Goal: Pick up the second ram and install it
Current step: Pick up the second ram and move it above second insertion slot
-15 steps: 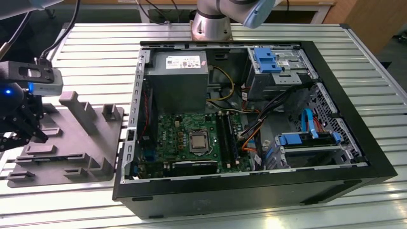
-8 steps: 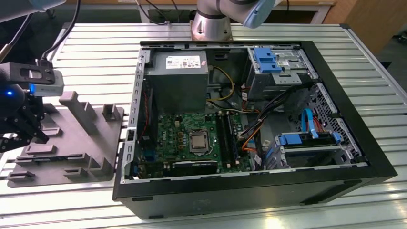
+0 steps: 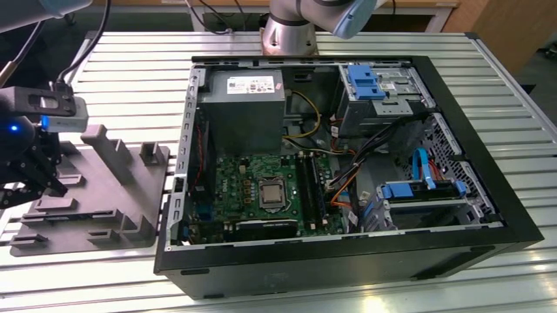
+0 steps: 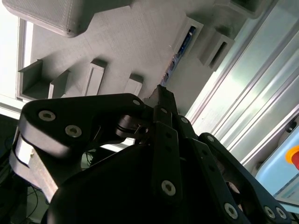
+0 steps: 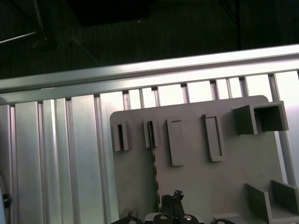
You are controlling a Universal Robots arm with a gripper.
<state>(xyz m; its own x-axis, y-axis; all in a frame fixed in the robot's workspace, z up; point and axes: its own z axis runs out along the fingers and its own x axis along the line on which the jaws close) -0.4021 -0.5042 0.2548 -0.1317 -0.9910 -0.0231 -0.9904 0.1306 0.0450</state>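
The second ram (image 4: 180, 49) stands on its thin edge in a slot of the gray fixture (image 4: 131, 42), with small chips showing along it. In the first wrist view the ram (image 5: 154, 163) runs as a narrow dark strip across the fixture (image 5: 196, 177). My gripper (image 4: 161, 91) hovers over the fixture with its fingers together, and the ram's near end lies just beside their tips. I see nothing held between them. In the exterior view the gripper (image 3: 48, 182) hangs over the fixture (image 3: 96, 195) at the exterior view's left.
An open computer case (image 3: 348, 261) lies on the slatted aluminium table (image 3: 130, 78) to the exterior view's right of the fixture. Black memory sockets (image 3: 312, 186) sit beside the processor on its green board. Raised blocks (image 3: 109, 153) stand on the fixture near the gripper.
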